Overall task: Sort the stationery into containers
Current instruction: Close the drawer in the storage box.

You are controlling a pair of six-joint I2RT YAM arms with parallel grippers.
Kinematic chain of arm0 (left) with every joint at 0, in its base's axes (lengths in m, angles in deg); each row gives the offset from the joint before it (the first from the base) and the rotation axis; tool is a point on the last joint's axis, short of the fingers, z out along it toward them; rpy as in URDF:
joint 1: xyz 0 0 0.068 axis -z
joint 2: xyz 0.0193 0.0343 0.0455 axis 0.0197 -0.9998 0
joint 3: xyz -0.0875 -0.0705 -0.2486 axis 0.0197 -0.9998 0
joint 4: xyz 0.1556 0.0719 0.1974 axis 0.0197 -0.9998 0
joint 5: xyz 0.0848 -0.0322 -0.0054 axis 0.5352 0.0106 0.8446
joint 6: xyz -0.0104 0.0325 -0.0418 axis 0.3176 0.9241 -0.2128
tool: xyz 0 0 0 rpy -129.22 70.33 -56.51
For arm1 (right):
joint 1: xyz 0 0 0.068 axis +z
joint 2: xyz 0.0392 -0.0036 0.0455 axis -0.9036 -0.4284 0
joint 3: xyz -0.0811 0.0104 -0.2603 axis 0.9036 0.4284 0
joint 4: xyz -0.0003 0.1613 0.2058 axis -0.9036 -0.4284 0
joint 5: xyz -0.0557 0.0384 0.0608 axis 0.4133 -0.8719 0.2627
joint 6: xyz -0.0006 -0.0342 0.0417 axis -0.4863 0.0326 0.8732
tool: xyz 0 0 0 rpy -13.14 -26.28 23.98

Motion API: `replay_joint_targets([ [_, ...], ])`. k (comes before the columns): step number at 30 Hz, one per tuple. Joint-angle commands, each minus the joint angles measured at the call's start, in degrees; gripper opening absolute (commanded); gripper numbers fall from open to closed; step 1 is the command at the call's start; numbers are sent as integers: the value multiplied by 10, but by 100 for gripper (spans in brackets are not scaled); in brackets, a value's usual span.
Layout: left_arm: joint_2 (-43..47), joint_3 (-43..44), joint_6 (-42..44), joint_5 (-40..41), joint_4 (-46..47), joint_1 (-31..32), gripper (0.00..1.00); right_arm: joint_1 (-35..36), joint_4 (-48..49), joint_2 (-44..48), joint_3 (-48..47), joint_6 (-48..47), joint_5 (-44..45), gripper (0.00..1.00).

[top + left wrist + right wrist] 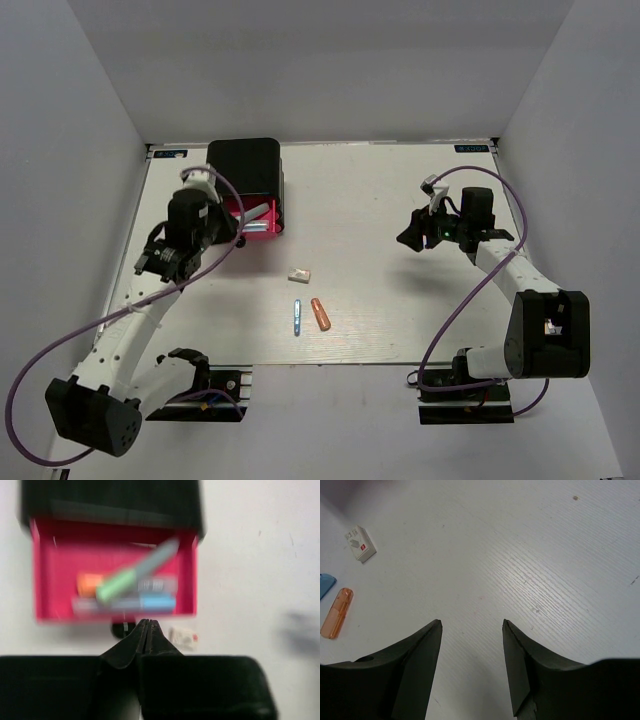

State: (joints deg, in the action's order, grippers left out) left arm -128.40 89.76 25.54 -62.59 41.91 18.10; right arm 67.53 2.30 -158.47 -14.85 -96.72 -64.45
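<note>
Nearest my bases, the thin blue pen [297, 317] and the stubby orange marker [321, 313] lie side by side, with the white eraser block [299, 272] just beyond them. My right gripper [471, 622] hangs open and empty. My left gripper [148, 622] is pinched shut on nothing above the open pink drawer [34, 570]. Inside it, the green-tipped clear marker [135, 575] lies slanted (far end seemingly up near the rim). Pushing the drawer into the black rounded box [110, 500] could jam it.
</note>
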Motion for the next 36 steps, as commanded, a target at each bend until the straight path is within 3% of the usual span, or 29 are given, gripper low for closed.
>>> replay_joint_targets([
  [1, 52, -70, -201, -20, -81, -3, 13, -2, 25, -2, -1, -9, -17, 58],
  [3, 106, -108, -262, -27, -63, -3, 25, -1, 25, -2, -2, -9, -17, 58],
  [7, 136, -132, -278, -33, -76, -3, 26, -2, 27, 0, -1, -10, -19, 58],
  [12, 105, -158, -273, -28, -61, -3, 28, -1, 33, -1, 2, -5, -20, 58],
  [14, 82, -167, -273, -28, -55, -3, 39, 0, 33, -2, 2, -4, -20, 58],
  [21, 21, -147, -273, 14, -48, -3, 57, -3, 34, 1, 1, -5, -18, 58],
  [30, -6, -142, -267, 47, -5, -3, 59, -3, 34, -3, 0, -7, -19, 58],
  [36, -18, -137, -267, 66, 30, -3, 49, -2, 33, -2, -1, -9, -19, 58],
])
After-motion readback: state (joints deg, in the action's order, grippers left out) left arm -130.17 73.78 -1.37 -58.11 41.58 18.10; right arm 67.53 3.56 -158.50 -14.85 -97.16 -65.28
